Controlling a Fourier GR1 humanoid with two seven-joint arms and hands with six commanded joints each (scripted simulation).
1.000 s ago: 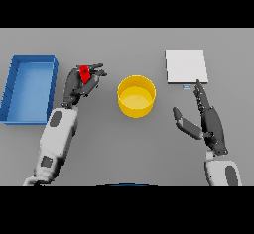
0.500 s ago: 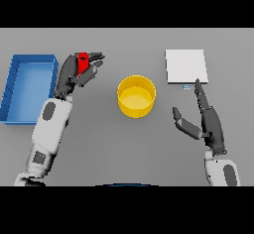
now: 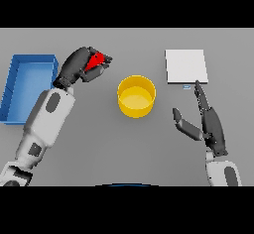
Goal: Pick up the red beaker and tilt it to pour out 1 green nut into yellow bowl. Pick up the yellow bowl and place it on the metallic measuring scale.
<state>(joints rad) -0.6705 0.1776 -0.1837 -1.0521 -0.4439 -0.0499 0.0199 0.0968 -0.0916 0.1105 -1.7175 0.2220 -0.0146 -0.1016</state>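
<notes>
The right hand [image 3: 211, 124] rests nearest, low on the right of the grey worktop [image 3: 99, 144], fingers straight and spread with the thumb out toward the middle; it has not shifted from half a second ago. One fingertip reaches up close to the near edge of the metallic measuring scale [image 3: 186, 65], which lies flat as a pale square at the right.

The yellow bowl [image 3: 136, 95] sits in the middle of the worktop, upright and untouched, in the same spot as before. Bare worktop lies all round it: a wide gap to the right hand, another to the scale, and a broad open stretch in front of it.

Farther back on the left, the left hand [image 3: 79, 68] has its fingers curled round the red beaker [image 3: 96, 61]. Since the earlier frame the hand has moved right, toward the bowl, and the beaker now tips toward it. The beaker is up and left of the bowl's rim, still apart from it.

The blue tray [image 3: 27, 87] lies along the left edge, just beside the left forearm.
</notes>
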